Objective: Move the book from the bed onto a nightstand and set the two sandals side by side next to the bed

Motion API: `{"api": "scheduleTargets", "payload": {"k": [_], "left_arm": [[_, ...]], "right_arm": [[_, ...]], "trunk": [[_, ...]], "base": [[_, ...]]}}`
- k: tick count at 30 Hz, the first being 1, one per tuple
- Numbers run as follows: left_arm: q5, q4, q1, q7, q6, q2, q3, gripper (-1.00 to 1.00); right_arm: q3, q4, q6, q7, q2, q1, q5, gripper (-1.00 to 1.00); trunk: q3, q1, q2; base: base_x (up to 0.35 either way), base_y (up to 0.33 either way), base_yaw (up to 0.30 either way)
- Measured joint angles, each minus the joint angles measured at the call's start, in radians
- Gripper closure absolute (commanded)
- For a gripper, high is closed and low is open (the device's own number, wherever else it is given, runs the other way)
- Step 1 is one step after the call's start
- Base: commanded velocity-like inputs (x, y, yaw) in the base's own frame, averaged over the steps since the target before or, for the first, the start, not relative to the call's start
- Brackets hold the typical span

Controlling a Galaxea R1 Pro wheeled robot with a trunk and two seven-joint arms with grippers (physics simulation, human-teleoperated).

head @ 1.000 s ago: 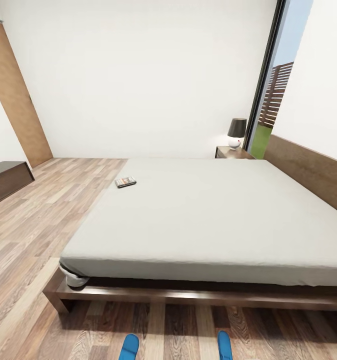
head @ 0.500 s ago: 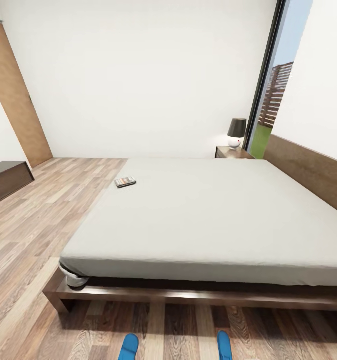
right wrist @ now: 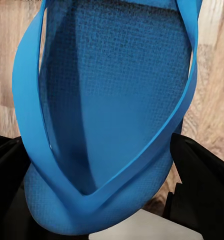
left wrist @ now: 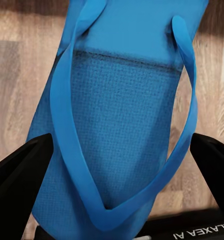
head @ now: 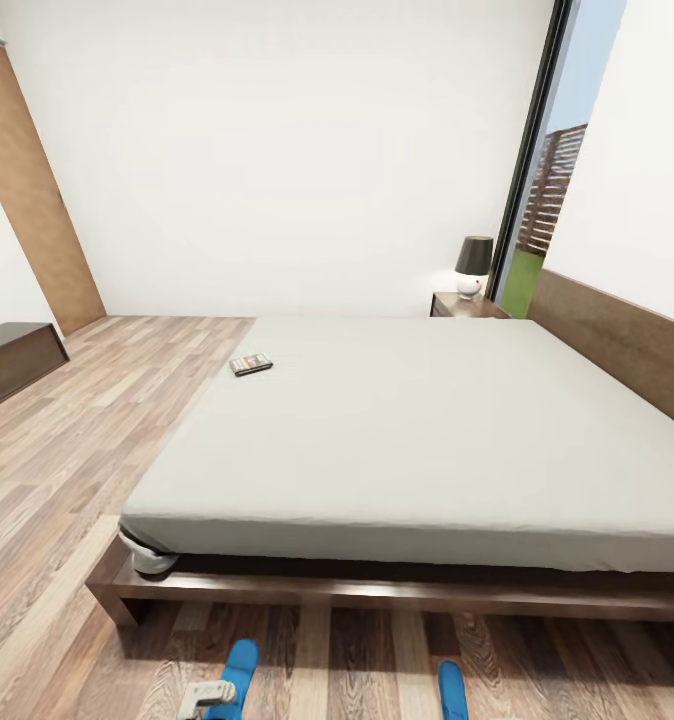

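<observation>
While low over floor, both arms' fingers [left wrist: 22, 175] astride sandals [left wrist: 116, 125].

You have one bed [head: 407, 440] with one grey mattress before you, and one book [head: 250, 364] lying on it. Two blue sandals [head: 239, 668] sit on the wood floor [head: 67, 440] at the near edge of the head view, the second [head: 451, 690] well apart from the first. One nightstand [head: 465, 305] carries one lamp [head: 472, 266]. One low dark cabinet [head: 12, 362] stands at far left.
</observation>
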Motion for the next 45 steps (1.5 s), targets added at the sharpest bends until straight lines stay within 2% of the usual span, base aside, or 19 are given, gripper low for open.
{"api": "scheduleTargets", "payload": {"k": [5, 6, 9, 12, 15, 16, 18, 19, 22, 25, 45], "left_arm": [[0.0, 0.0, 0.0, 0.005, 0.004, 0.001, 0.0, 1.0], [0.0, 0.0, 0.0, 0.006, 0.004, 0.002, 0.0, 1.0], [0.0, 0.0, 0.0, 0.005, 0.004, 0.004, 0.0, 1.0], [-0.001, -0.001, 0.0, 0.005, 0.004, 0.004, 0.001, 1.0], [-0.003, -0.002, 0.0, 0.005, 0.002, 0.005, 0.001, 1.0], [-0.003, -0.003, 0.0, 0.004, 0.001, 0.004, 0.001, 1.0], [-0.003, -0.004, 0.0, 0.004, 0.0, 0.003, 0.001, 1.0], [-0.003, -0.004, 0.0, 0.004, -0.001, 0.003, 0.001, 1.0], [-0.002, -0.004, 0.0, 0.003, -0.002, 0.002, 0.0, 1.0], [-0.002, -0.004, 0.0, 0.003, -0.003, 0.001, 0.0, 1.0], [0.002, -0.004, 0.0, 0.004, -0.002, 0.0, 0.0, 1.0]], "right_arm": [[-0.006, -0.001, 0.005, -0.001, -0.005, 0.0, -0.003, 1.0], [-0.008, -0.002, 0.009, -0.001, -0.019, 0.0, -0.005, 1.0], [-0.012, -0.004, 0.019, 0.0, -0.089, -0.001, -0.006, 1.0], [-0.013, -0.004, 0.055, 0.0, -0.145, -0.006, -0.005, 1.0], [-0.017, -0.01, 0.087, -0.001, -0.173, -0.009, -0.005, 1.0], [-0.022, -0.039, 0.094, -0.007, -0.178, -0.01, -0.007, 1.0], [-0.023, -0.099, 0.099, -0.044, -0.182, -0.011, -0.007, 1.0], [-0.022, -0.143, 0.13, -0.083, -0.183, -0.011, -0.007, 1.0], [-0.015, -0.215, 0.278, -0.129, -0.182, -0.01, -0.004, 1.0], [-0.012, -0.258, 0.33, -0.139, -0.181, -0.01, -0.005, 1.0], [-0.005, -0.273, 0.347, -0.143, -0.18, -0.01, -0.002, 1.0]], "trunk": [[0.0, 0.0, 0.0], [0.0, 0.0, 0.0], [0.0, 0.0, 0.0], [0.0, 0.0, 0.0], [0.0, 0.0, 0.0], [0.0, 0.0, 0.0], [0.0, 0.0, 0.0], [0.0, 0.0, 0.0], [0.0, 0.0, 0.0], [0.0, 0.0, 0.0], [-0.003, 0.004, -0.007]], "base": [[0.0, 0.0, 0.0], [0.0, 0.0, 0.0], [0.0, 0.0, 0.0], [0.0, 0.0, 0.0], [0.0, 0.0, 0.0], [0.0, 0.0, 0.0], [0.0, 0.0, 0.0], [0.0, 0.0, 0.0], [0.0, 0.0, 0.0], [0.0, 0.0, 0.0], [0.0, 0.0, 0.0]]}}
